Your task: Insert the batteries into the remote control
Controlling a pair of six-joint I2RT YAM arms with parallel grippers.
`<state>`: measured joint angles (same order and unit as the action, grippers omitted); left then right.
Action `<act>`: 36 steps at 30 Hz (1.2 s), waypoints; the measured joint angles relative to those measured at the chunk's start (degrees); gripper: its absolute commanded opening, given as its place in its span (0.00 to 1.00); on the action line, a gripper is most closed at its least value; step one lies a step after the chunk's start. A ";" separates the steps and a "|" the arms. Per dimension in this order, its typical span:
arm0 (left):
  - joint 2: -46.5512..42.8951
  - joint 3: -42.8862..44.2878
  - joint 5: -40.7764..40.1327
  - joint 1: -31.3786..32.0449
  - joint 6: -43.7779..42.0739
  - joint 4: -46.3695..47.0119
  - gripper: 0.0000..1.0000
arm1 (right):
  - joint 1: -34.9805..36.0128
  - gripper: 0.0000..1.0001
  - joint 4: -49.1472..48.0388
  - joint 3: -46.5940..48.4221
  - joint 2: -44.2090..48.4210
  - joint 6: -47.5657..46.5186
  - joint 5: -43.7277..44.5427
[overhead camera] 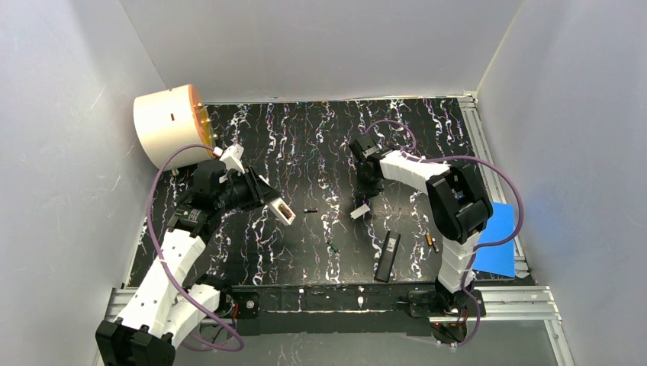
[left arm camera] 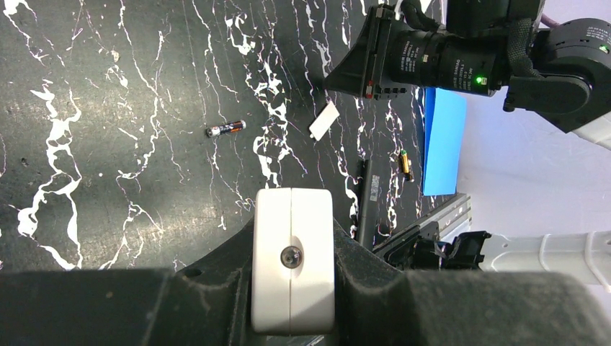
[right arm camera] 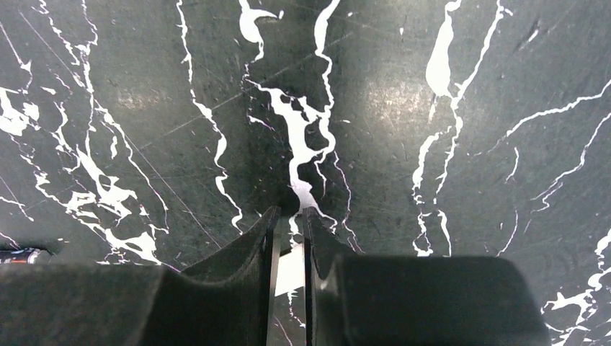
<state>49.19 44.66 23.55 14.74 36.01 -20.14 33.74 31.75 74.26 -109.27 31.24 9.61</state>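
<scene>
Cream cylindrical drum (overhead camera: pixel 169 126) at far left on black white-veined tabletop (overhead camera: pixel 305 137). Left gripper (left arm camera: pixel 292 234) clenched on white rectangular remote (overhead camera: pixel 284 211), held above the table. Black-and-orange battery (overhead camera: pixel 310 210) lies loose just right of it, green battery (overhead camera: pixel 333 246) nearer the bases. Right gripper (right arm camera: pixel 290 216) is low beside small flat white plastic piece (overhead camera: pixel 360 211). Long black remote (overhead camera: pixel 387 256) lies flat, black-and-gold battery (overhead camera: pixel 432 242) near its right side, blue sheet (overhead camera: pixel 496 240) at right edge.
</scene>
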 measured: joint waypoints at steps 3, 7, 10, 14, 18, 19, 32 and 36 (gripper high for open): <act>0.02 0.00 0.04 0.00 -0.02 0.04 0.00 | 0.04 0.24 0.94 -0.31 0.04 0.81 0.15; 0.28 -0.02 0.13 0.00 -0.02 0.50 0.00 | 0.02 0.23 1.40 -3.37 2.38 2.34 0.07; 0.52 -0.07 0.48 -0.02 -0.02 0.76 0.00 | 0.04 0.21 2.93 -5.90 4.42 3.32 -0.42; 0.90 -0.37 0.96 0.00 0.00 1.46 0.00 | 0.09 0.19 4.57 -8.72 6.60 4.90 -2.14; 0.98 -0.98 1.20 0.00 0.04 2.10 0.00 | 0.44 0.21 4.42 -11.13 8.37 5.68 -3.87; 0.98 -1.07 1.25 0.00 0.07 2.14 0.00 | 0.66 0.22 4.33 -11.89 8.92 5.62 -4.52; 0.98 -1.25 1.01 0.00 0.15 2.16 0.00 | 5.53 0.53 6.08 -13.64 12.94 -0.17 -1.73; 1.11 -1.25 0.74 -0.02 -0.22 2.12 0.00 | 6.08 0.61 6.05 -13.57 16.28 -3.58 -1.05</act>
<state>50.30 43.42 24.29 14.72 35.79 -18.02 39.81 37.80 60.69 -92.99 27.66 8.56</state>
